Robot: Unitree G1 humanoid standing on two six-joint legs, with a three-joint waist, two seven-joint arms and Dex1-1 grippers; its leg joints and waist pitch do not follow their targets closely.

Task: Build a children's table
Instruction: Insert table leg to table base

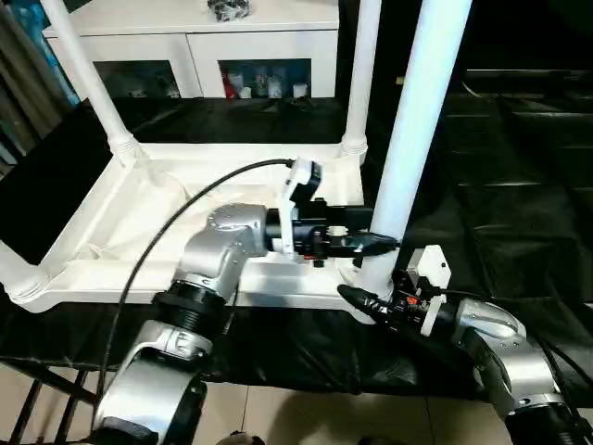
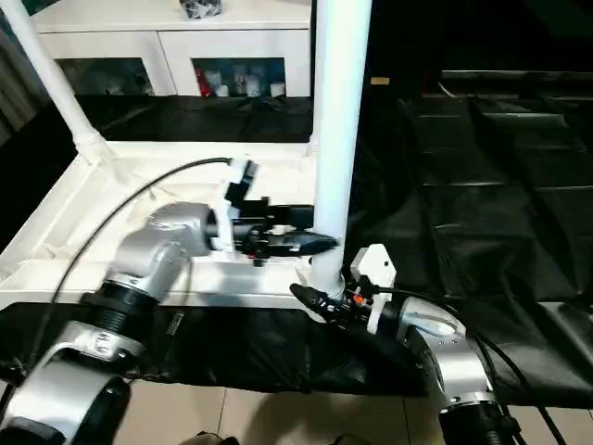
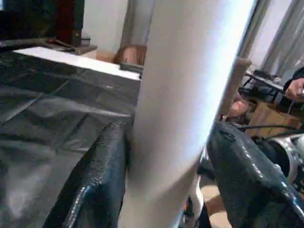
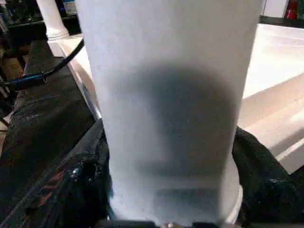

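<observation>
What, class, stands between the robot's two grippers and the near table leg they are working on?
Nothing visible does. The near leg stands upright in its corner socket, with the left gripper around it higher up and the right gripper around its base, fingers on either side.

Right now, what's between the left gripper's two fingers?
The near leg of the table, standing upright between the left gripper's fingers; the left wrist view shows a gap at one finger.

Obstacles: upright white tubular plastic legs (image 1: 419, 120) at the corners of the upturned white plastic table top (image 1: 148, 218); white glass-door cabinet (image 1: 199, 51) far. Passable: ribbed underside between legs; black crinkled sheeting (image 1: 510, 185) right, open.
</observation>
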